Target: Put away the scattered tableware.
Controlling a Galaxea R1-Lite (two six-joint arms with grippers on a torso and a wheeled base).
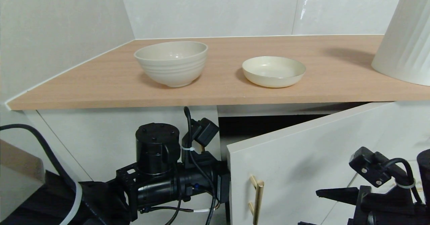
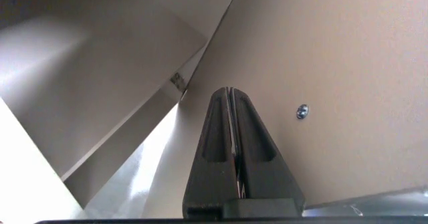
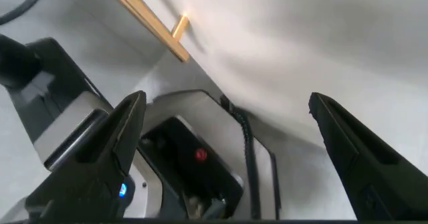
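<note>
A: Status of the cabinet interior (image 1: 268, 121)?
B: Dark; contents indeterminate.
A: And the left gripper (image 2: 229, 93)?
B: In the head view, the door (image 1: 302, 158) conceals its forward end.
A: The white ribbed vessel (image 1: 406, 33)?
B: Truncated by top and right edges; door handle (image 1: 257, 198) truncated at bottom edge.

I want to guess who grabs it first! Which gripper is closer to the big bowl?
Left. The left gripper sits below the counter, nearly under the big bowl, tucked behind the cabinet door. The right gripper is low too, farther right.

- Bowl (image 1: 171, 63): pale beige, ringed with horizontal ridges.
- Dish (image 1: 273, 71), right of the bowl: plain cream.
- Counter (image 1: 100, 84): light brown woodgrain.
- Cabinet door (image 1: 302, 158): white; handle (image 1: 257, 198) brass-gold.
- Vessel (image 1: 406, 37), far right of the bowl: white, vertical fluting.
</note>
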